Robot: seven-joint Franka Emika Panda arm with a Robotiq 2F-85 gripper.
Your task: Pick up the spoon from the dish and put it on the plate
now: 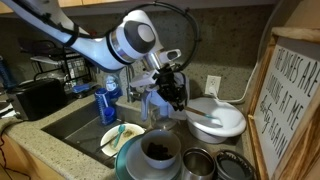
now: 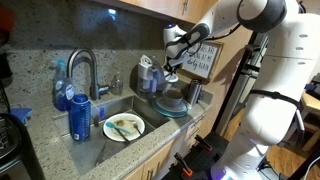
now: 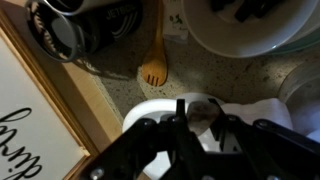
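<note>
Apparently the spoon (image 1: 203,113) has not left the dish (image 1: 232,128). In an exterior view it reads as a thin dark line lying across the white hollow, handle toward the gripper. It is too small there to be sure of more. In the wrist view a greyish rounded patch shows on the white surface just past the dark fingers. It may be the spoon's bowl, but I cannot tell for certain.

The gripper (image 1: 174,99) hangs at the dish's rim on the side toward the sink (image 1: 75,122), pointing down. Its fingers fill the lower part of the wrist view as one dark mass. They are partly closed, most likely on the handle.

The plate (image 1: 108,143) lies well apart from the dish, down in the sink. The pale green utensil (image 1: 124,131) rests on it, and no dark spoon shows there. Between dish and plate on the counter (image 1: 40,150) stands a smaller bowl with dark contents (image 1: 160,150) on a teal-rimmed plate (image 1: 128,163).

By my reading the grasp has just been made, with the arm on the move and the lift likely under way. The rest of the lift clear of the deep rim, the carry past the smaller bowl to the sink and the release onto the plate all seem left to do.
</note>
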